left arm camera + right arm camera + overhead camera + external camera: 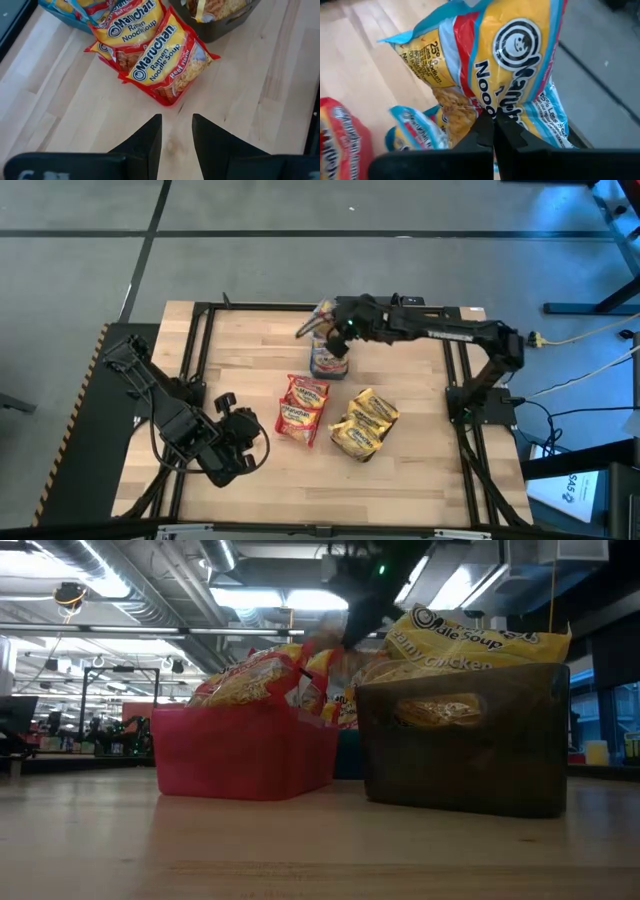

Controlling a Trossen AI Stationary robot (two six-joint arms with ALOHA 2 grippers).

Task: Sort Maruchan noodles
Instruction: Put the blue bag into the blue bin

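My left gripper (238,442) waits near the front, fingers apart, facing the red packets (301,408). My right gripper (322,328) is pinched on a blue packet (485,65) over the blue pile (328,362); I'd lower it squarely before letting go.

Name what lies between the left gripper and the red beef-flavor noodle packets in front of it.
Only bare wooden table lies between the left gripper and the red packets, seen in the left wrist view.
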